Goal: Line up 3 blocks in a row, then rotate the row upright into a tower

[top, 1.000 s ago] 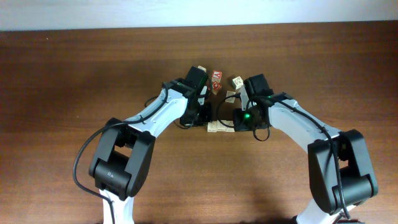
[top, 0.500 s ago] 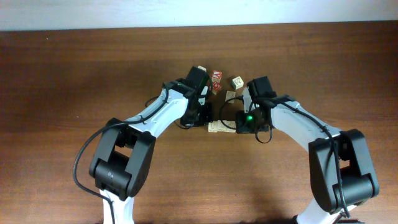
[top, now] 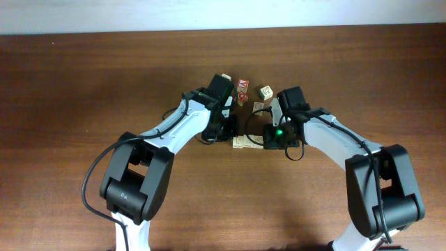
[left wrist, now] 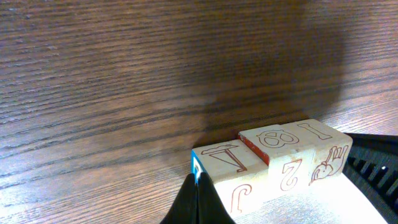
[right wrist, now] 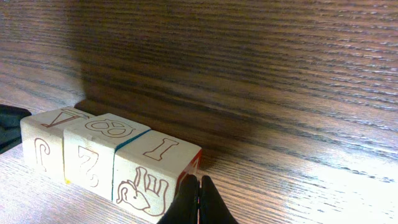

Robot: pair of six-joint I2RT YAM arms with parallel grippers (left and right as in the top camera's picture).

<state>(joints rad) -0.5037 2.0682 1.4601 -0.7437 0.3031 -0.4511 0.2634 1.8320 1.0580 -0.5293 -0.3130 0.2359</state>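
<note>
Three pale wooden blocks lie in a tight row on the brown table (top: 83,84). In the left wrist view they are the J block (left wrist: 227,163), the middle block marked 8 (left wrist: 273,146) and the I block with an animal (left wrist: 323,140). My left gripper (left wrist: 199,190) is shut, its tips against the J block's blue end face. In the right wrist view the same row runs from the J block (right wrist: 53,134) through the 8 block (right wrist: 102,144) to the I block (right wrist: 155,165). My right gripper (right wrist: 199,194) is shut, tips touching that block's red end. From overhead the row (top: 244,143) lies between both grippers.
Beyond the row lie other loose cubes: a red-printed cube (top: 242,90), a pale cube (top: 265,91) and a third cube (top: 258,107) near the right arm. Both arms meet over the table's middle.
The right arm has stayed about where it was. The block row and the left arm stay about where they were.
</note>
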